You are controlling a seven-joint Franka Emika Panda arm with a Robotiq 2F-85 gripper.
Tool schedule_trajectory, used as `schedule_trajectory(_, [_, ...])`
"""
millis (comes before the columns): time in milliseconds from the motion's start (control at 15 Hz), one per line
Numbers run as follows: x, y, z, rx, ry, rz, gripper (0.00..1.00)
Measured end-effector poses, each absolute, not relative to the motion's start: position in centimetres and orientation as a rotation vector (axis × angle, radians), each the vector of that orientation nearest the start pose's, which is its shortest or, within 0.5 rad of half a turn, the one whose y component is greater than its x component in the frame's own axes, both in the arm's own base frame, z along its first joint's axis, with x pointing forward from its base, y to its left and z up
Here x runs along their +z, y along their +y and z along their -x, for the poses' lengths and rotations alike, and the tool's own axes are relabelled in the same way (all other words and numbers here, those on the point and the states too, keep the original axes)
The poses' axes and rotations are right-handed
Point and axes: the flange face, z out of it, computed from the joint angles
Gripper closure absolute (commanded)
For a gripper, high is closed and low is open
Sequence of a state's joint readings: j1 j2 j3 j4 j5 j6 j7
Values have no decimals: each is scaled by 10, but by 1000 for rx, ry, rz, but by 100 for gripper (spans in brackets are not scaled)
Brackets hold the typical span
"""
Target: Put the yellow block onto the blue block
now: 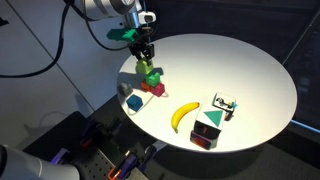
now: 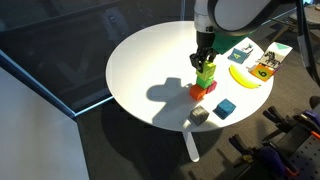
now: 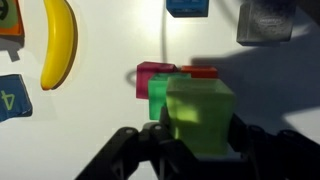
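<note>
Round white table (image 2: 140, 60), items laid out.
Near the banana (image 2: 244, 78) lay a red block (image 2: 198, 92), a blue block (image 2: 224, 108) and a grey cube (image 2: 200, 116).

A round white table (image 1: 240, 70) carries everything. A yellow banana (image 1: 183, 116) lies curved near its edge, well apart from the cluster of blocks. Just beside the banana's far end stands a dark box (image 1: 208, 130) with a green triangle and a red patch on its faces, and near that sits a small white item with dark markings (image 1: 225, 105), too small to identify. In the wrist view a bright green cube (image 3: 158, 97) touches a red block (image 3: 150, 72) behind it; the red shape may be two pieces. A grey cube (image 2: 200, 115) sits close to the table rim. An orange card (image 3: 8, 18) and a blue card marked "4" (image 3: 12, 97) lie beside the banana.
</note>
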State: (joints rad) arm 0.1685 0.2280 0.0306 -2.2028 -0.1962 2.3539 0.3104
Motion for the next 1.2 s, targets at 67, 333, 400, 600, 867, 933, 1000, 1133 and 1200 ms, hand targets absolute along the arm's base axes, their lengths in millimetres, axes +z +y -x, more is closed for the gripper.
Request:
schedule_trajectory(67, [272,101,-536,45,-45,3277,71])
schedule_trajectory(333, [272,88,-540,-12,-24,3266,71])
schedule_trajectory(400, [272,86,-541,-11,-28,3266,71])
schedule_trajectory(600, [272,81,-541,-4,-95,3265,71])
schedule_trajectory(867, [271,80,-541,6,-208,3260,71])
schedule_trajectory(933, [270,80,-541,11,-226,3259,71])
schedule_trajectory(1000, [269,80,-539,20,-242,3258,71])
schedule_trajectory(1133, [263,80,-532,46,-261,3257,71])
schedule_trajectory(1200, [259,81,-526,66,-275,3256,71])
